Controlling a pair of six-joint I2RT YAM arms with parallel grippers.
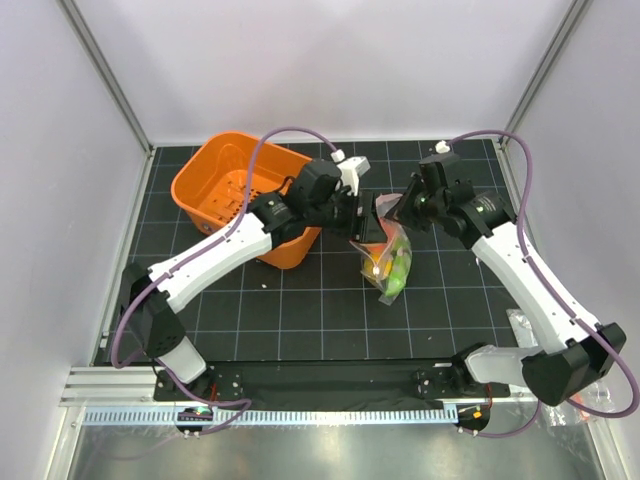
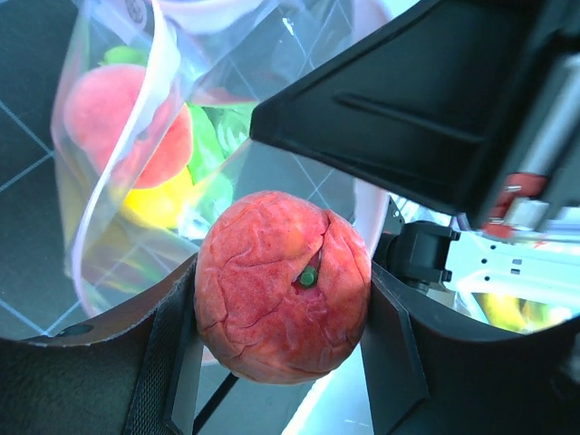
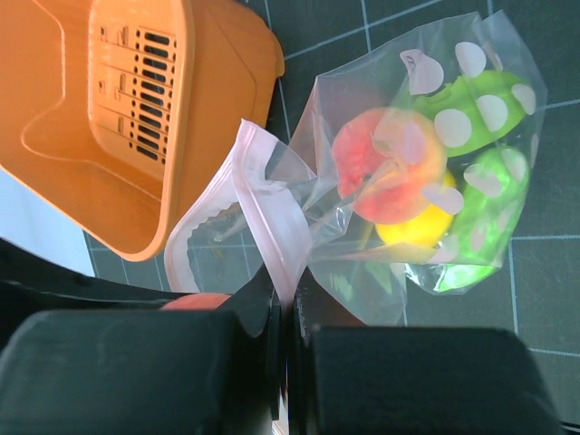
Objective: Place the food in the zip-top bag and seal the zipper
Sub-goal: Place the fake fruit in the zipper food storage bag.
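My left gripper [image 2: 283,313] is shut on a peach-red toy fruit [image 2: 283,283] and holds it right at the open mouth of the clear zip-top bag [image 2: 136,163]. My right gripper [image 3: 288,304] is shut on the bag's pink zipper strip [image 3: 267,217] and holds the mouth up. Inside the bag [image 3: 426,172] lie a peach-orange ball [image 3: 385,163], a yellow fruit [image 3: 417,227] and two green pieces [image 3: 480,195]. In the top view the bag [image 1: 390,262] hangs at the table's middle between both grippers. No dark purple piece shows.
An orange plastic basket [image 1: 225,185] stands tilted at the back left, right behind the left arm; it also shows in the right wrist view [image 3: 136,109]. The black gridded mat [image 1: 300,310] lies under everything. White walls and metal posts close in the sides.
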